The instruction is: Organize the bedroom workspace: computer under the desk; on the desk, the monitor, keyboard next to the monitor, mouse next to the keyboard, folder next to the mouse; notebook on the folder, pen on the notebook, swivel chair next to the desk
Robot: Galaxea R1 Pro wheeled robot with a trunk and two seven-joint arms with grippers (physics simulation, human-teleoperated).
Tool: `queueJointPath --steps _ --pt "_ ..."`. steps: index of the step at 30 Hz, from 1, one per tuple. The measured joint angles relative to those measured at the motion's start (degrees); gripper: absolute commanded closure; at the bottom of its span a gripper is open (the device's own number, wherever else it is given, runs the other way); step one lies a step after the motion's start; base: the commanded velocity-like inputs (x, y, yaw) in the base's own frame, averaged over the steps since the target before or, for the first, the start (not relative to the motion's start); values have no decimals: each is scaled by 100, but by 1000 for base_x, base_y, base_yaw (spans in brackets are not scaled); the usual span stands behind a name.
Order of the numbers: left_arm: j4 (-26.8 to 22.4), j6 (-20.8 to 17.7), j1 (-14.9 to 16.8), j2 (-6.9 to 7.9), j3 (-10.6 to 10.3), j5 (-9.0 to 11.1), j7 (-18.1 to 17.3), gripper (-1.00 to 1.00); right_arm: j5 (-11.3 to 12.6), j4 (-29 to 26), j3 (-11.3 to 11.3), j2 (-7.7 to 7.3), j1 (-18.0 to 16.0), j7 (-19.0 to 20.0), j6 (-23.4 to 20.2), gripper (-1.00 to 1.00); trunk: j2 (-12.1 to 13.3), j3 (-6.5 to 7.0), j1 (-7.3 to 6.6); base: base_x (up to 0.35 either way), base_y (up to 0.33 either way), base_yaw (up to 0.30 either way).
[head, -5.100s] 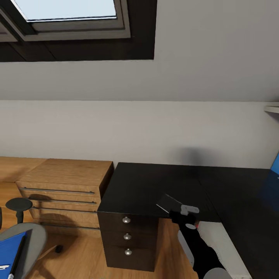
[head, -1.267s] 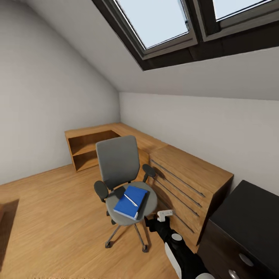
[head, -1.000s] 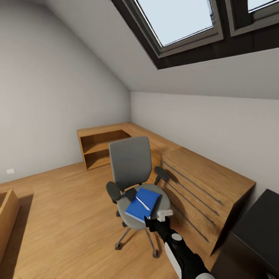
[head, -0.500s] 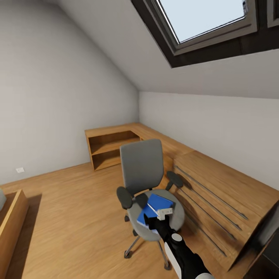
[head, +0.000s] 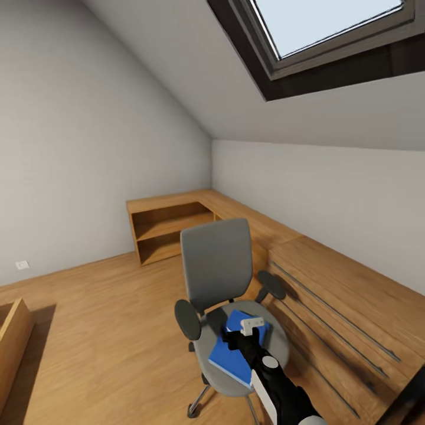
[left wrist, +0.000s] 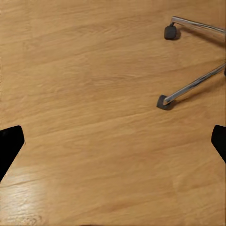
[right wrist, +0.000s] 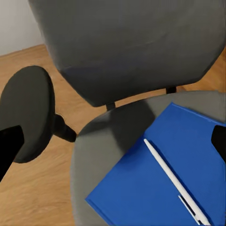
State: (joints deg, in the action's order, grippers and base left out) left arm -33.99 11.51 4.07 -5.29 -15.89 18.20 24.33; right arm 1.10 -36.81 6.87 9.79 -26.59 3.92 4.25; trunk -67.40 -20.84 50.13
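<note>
My right gripper (head: 247,332) now hangs over the swivel chair (head: 217,277) seat; half a second ago it sat nearer the seat's front edge. Its fingers (right wrist: 10,141) are spread wide, gripping nothing. My right wrist camera shows the blue folder (right wrist: 165,186) flat on the seat with a white pen (right wrist: 175,183) on top. My left gripper (left wrist: 113,143), equally wide open and empty, faces wooden floor (left wrist: 84,94) beside the chair's chrome legs.

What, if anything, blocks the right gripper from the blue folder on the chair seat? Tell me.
Nothing visible stands between the right gripper and the folder on the swivel chair. A white pen lies on top of the folder.
</note>
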Motion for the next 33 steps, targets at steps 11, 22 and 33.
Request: queueJointPath --steps 11,22,33 --pt "-313 -6 0 85 16 -1 18 -100 -14 276 -16 -24 -23 -520 -23 -100 0 0 3 67 0 0" --pt "-863 -11 0 248 127 21 -2 -100 -15 1273 -28 -200 -379 -589 -31 -100 -359 -161 200 1 0 0" --pt "-893 -10 0 251 132 19 4 -100 -15 1338 -27 -241 -453 -591 -77 -100 -801 -359 442 0 0 0"
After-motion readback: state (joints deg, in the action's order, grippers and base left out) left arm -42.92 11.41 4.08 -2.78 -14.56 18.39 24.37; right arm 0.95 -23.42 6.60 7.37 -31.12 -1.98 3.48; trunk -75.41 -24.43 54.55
